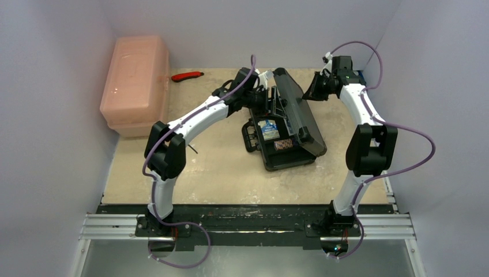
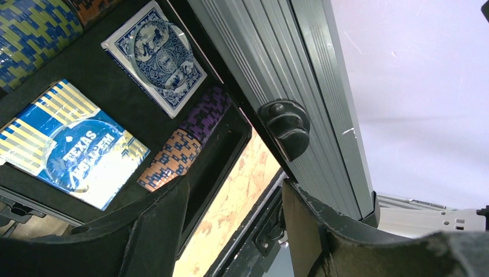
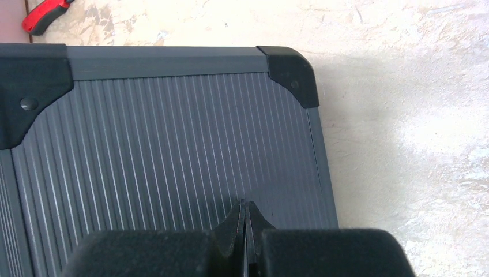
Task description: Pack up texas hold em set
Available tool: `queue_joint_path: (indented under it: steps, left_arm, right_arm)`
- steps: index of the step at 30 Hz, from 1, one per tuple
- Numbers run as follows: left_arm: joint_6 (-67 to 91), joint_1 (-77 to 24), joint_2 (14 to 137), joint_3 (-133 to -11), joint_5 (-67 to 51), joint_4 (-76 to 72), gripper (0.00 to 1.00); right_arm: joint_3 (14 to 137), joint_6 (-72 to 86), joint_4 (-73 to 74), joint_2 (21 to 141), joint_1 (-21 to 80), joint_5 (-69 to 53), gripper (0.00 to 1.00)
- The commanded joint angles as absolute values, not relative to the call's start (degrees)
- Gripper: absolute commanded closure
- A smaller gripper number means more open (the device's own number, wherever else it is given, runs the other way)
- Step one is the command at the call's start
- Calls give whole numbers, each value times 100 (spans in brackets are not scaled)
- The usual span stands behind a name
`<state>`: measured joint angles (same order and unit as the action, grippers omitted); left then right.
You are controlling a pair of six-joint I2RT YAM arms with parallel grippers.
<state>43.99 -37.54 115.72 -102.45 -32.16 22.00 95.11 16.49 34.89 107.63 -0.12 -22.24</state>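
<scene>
The black briefcase of the texas hold em set lies mid-table, its base [image 1: 286, 158] flat and its ribbed lid [image 1: 300, 112] standing partly raised. Inside I see a blue-backed card deck [image 2: 155, 57], a boxed Texas Hold'em deck [image 2: 72, 147], each under a clear round disc, and chip rows [image 2: 184, 138]. My left gripper [image 1: 262, 98] [image 2: 235, 187] is open at the case's far end, its fingers [image 2: 155, 231] straddling the gap between the base rim and the lid [image 2: 300, 75]. Over the lid's outer ribbed face [image 3: 173, 144], my right gripper [image 1: 314, 89] [image 3: 245, 203] stays shut and holds nothing.
A big pink translucent bin [image 1: 135, 81] stands at the back left. A red-and-black-handled tool [image 1: 187, 75] [image 3: 43, 16] lies on the table behind the case. White walls close in both sides and the back.
</scene>
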Motion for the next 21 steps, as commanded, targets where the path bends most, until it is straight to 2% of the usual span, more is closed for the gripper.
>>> queue_joint_path:
  steps: [1,9,15,19,21]
  left_arm:
    - [4504,-3785,11550,-10452,-3302,1912,41]
    - [4438,-3788,11424,-10183,-3220,1903,41]
    - [4426,-3780,11319,-9915,-3184,1811,41]
    - [4408,-3787,11319,-9879,-3175,1819,41]
    - [4404,-3787,11309,-9869,-3173,1829,41]
  right_arm:
    - [9402,1615,3507,10467,153,-2294,100]
    - [9047,1802,3224,10010,270,-2398,100]
    - [8287,1878,2672,9375,319,-2561,100]
    - [7857,2063,2290,8998,324,-2729,92]
    - [7647,2141,2122,8824,327,-2829,83]
